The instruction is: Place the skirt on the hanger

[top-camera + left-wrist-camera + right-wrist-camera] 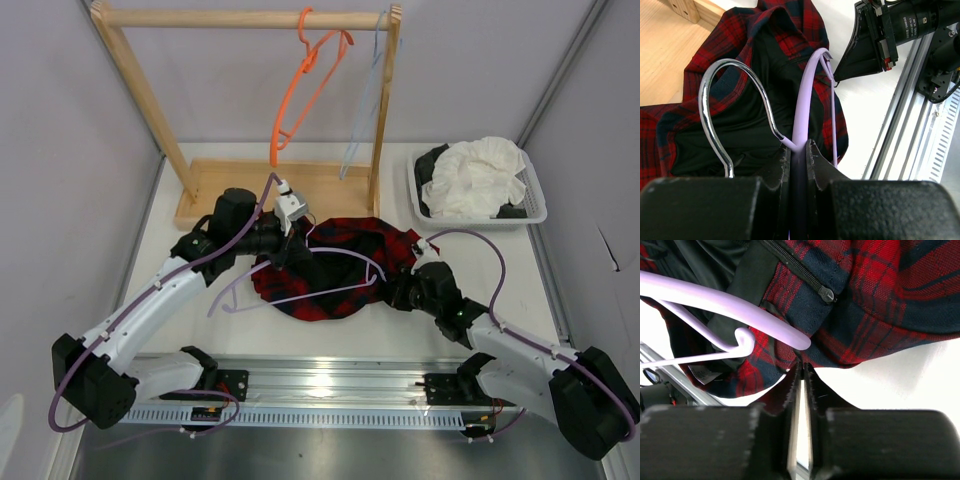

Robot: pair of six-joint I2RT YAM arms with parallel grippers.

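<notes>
Skirt (pixel 340 262) lay bunched on the table (pixel 500 290) between both inward-reaching arms, left gripper (pixel 797 147) clamping the hanger (pixel 802 95), right gripper (pixel 801 367) pinching the skirt's edge, hanger lying left-to-right, hook toward the back.

The whole table (pixel 350 337) is viewed steeply from above; close up, the skirt (pixel 715 60) and hanger (pixel 715 304) are shared by both wrist views, from opposite sides

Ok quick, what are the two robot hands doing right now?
Left hand: closed, holding the purple hanger by its neck.
Right hand: closed at the edge of the skirt; cannot tell if it pinches the fabric.
</notes>
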